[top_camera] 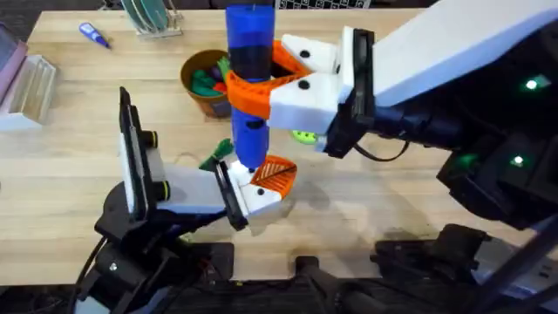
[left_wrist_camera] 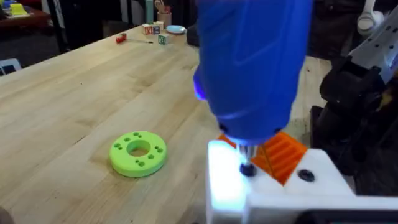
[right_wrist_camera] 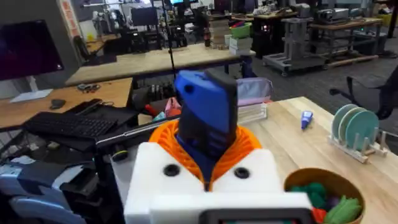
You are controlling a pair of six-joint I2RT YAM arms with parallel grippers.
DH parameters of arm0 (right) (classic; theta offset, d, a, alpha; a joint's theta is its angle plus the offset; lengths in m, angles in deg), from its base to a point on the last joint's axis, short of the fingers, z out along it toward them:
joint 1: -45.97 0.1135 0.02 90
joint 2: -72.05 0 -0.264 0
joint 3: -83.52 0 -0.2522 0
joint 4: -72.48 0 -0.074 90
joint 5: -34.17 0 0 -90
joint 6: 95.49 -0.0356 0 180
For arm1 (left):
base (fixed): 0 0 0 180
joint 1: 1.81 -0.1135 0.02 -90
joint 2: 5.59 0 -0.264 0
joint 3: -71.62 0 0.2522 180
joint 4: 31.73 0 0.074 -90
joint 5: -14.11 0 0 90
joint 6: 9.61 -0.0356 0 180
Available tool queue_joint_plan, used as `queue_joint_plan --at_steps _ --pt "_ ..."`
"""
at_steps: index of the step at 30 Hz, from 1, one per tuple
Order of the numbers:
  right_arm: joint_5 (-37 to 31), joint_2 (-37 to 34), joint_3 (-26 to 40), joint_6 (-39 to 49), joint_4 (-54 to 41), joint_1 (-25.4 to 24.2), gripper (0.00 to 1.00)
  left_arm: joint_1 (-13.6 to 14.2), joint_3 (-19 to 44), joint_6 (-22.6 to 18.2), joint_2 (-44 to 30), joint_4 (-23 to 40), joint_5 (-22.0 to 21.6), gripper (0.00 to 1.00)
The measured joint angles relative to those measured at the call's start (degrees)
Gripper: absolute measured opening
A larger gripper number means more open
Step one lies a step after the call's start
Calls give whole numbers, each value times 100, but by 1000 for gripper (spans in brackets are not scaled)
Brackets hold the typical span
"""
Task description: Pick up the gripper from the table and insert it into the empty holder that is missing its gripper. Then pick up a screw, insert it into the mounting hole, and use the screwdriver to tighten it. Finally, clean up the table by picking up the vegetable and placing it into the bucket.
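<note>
My right gripper (top_camera: 261, 87) is shut on the fat blue screwdriver (top_camera: 248, 70), holding it upright between its orange pads (right_wrist_camera: 242, 146). The driver's metal tip (left_wrist_camera: 247, 163) rests on a dark screw head (left_wrist_camera: 247, 169) in the white holder (left_wrist_camera: 227, 186) of my left gripper (top_camera: 266, 185). An orange ribbed gripper tip (left_wrist_camera: 283, 155) sits in that holder, just behind the driver. A glow from the screwdriver (left_wrist_camera: 255, 62) lights the white block. The dark-green vegetable (top_camera: 214, 155) lies on the table (top_camera: 392, 201), just left of the driver's lower end.
A brown bucket (top_camera: 196, 92) holding toy vegetables stands behind the screwdriver. A bright-green disc with holes (left_wrist_camera: 138, 152) lies on the table beside my left gripper. At the far edge are a plate rack (top_camera: 153, 17), a small blue-handled tool (top_camera: 93, 35) and a clear box (top_camera: 26, 87).
</note>
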Motion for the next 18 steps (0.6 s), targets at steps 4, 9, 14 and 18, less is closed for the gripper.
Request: queue_joint_plan --at_steps 4,9,14,18 --pt "-1 0 0 21 -18 0 22 0 0 -1 0 0 -2 7" --pt "-1 0 0 43 -22 11 22 0 0 4 0 2 0 7" --pt "1 0 0 45 -37 11 22 0 0 0 0 0 0 7" --pt "6 0 0 65 -28 22 22 0 0 18 0 2 2 6"
